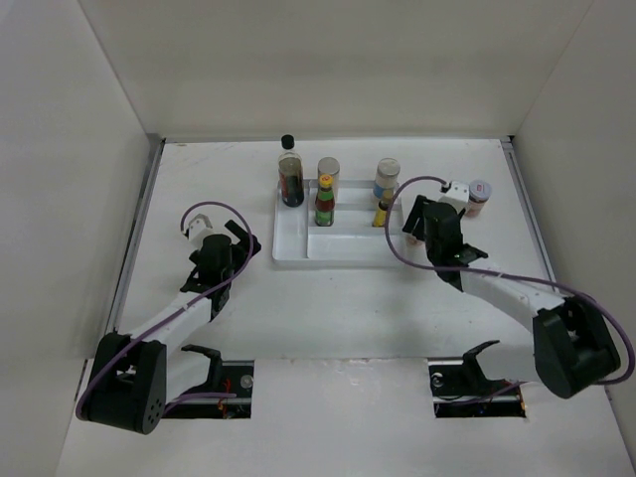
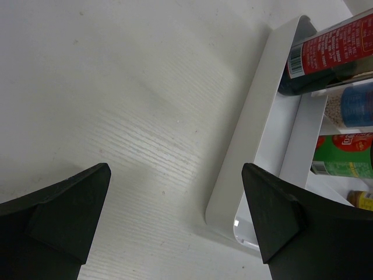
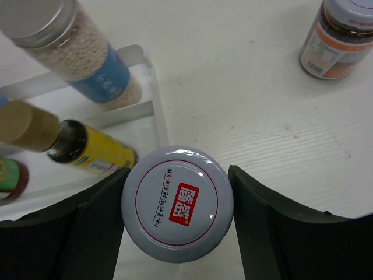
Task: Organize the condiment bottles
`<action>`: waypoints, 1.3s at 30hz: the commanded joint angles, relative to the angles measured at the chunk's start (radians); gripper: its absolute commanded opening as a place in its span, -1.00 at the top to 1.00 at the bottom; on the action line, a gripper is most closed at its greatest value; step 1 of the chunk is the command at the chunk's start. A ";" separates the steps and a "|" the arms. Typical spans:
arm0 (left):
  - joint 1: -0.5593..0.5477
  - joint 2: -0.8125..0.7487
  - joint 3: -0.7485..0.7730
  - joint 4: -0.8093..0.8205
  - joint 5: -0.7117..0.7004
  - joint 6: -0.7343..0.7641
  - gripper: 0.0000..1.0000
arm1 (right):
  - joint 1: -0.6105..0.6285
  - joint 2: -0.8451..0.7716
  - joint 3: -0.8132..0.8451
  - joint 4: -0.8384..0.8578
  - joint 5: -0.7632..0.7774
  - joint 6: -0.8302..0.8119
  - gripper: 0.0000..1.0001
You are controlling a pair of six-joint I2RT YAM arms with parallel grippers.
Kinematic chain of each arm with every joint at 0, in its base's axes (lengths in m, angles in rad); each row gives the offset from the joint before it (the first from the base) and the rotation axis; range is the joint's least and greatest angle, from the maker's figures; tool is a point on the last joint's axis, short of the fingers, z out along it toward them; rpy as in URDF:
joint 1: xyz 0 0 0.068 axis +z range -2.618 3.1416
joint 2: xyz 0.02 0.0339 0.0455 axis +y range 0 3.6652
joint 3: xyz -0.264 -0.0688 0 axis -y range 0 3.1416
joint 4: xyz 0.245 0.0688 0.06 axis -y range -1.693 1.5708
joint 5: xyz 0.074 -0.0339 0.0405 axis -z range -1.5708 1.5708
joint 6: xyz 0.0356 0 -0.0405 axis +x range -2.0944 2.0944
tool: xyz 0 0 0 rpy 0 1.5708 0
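Your right tool point(image 3: 178, 172) is pinching a round jar with a white, red-printed lid point(image 3: 178, 204). One black finger is pressing each side of the lid, right at the right-hand end of the white divided plastic tray point(image 1: 293, 255). The wrist view is not showing whether this jar is sitting inside the tray wall or just outside it, and the overhead camera is losing it under the arm.

Your left tool point(image 2: 175, 186) is hanging with its fingers spread wide, gripping nothing, over the white bench point(image 1: 328, 318) just off the tray's left end.

Five condiment containers are standing upright in the tray:
- A dark glass bottle with a black cap point(image 1: 290, 177) is standing at the back left.
- A silver-lidded jar point(image 1: 329, 171) is standing just beside the dark bottle.
- A red-sauce bottle with a yellow cap and green label point(image 1: 325, 204) is standing directly in front of that jar.
- A blue-labelled jar of pale grains point(image 1: 387, 179) is occupying the back right.
- A tiny yellow bottle with a tan cap point(image 1: 382, 213) is standing in front of the blue-labelled jar.

A second red-labelled jar point(image 1: 479, 197) is standing alone on the bench, to the right of the tray and apart from it, beyond your right tool.
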 commanded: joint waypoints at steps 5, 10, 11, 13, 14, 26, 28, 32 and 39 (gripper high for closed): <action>0.004 -0.020 -0.008 0.053 0.001 -0.007 -1.00 | 0.185 -0.153 -0.035 0.064 0.066 0.030 0.11; 0.004 -0.010 -0.001 0.053 -0.001 -0.007 -1.00 | 0.360 -0.041 0.048 0.149 0.043 0.022 0.11; 0.004 -0.005 0.002 0.053 -0.001 -0.007 -1.00 | 0.383 -0.002 0.074 0.185 0.028 0.014 0.11; 0.007 -0.001 0.003 0.044 0.007 -0.007 -1.00 | 0.409 0.077 0.127 0.232 -0.012 -0.006 0.11; 0.007 -0.005 0.002 0.043 0.008 -0.007 -1.00 | 0.415 0.113 0.153 0.248 -0.026 -0.010 0.11; 0.011 -0.005 -0.005 0.055 0.019 -0.008 -1.00 | 0.449 0.370 0.301 0.301 -0.078 -0.016 0.09; 0.011 -0.002 -0.005 0.052 0.019 -0.008 -1.00 | 0.449 0.387 0.299 0.301 -0.078 -0.018 0.06; 0.009 -0.004 -0.005 0.058 0.018 -0.010 -1.00 | 0.464 0.390 0.301 0.286 -0.080 -0.033 -0.20; 0.011 -0.013 -0.009 0.059 0.019 -0.010 -1.00 | 0.454 0.221 0.254 0.256 -0.066 -0.096 -0.74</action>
